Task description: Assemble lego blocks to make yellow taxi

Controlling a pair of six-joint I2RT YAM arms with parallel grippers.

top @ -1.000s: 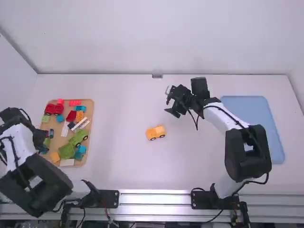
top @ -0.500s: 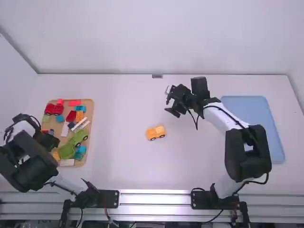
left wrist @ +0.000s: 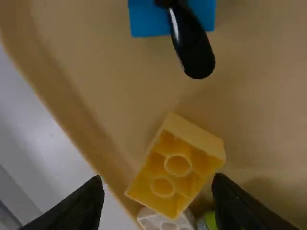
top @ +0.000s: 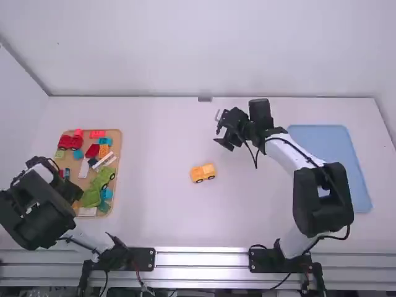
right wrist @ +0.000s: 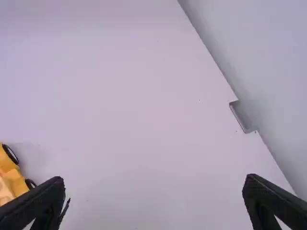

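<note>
A failed pick is the chief risk to be judged here. The left tool (left wrist: pixel 158 178) is held with its fingers spread on either side of a yellow block (left wrist: pixel 177 165), which seems to be lying hollow side up near the tray's edge. Since a white block (left wrist: pixel 163 221) is set right against it, and a green piece (left wrist: pixel 211 220) just beside, a fingertip could be caught on a neighbour, or two pieces could be pinched together. If the block is lifted as it lies, it may have to be turned over before it can be pressed on. Should the wheeled yellow base (top: pixel 203 172), at the middle of the frame in the high view, be left unbraced during pressing, it could be rolled away; the right tool (right wrist: pixel 154 179), its fingers wide apart, is placed above and to the right of it there and might be used to steady it.

At the left of that frame, a tan tray (top: pixel 119 154) is crowded with a red vehicle (top: pixel 70 142), a green vehicle (top: pixel 102 179), white bars (top: pixel 107 159), an orange block (top: pixel 103 150) and other blocks. A blue tray (top: pixel 331 179) is laid on the desk (top: pixel 161 210) at the right.
</note>
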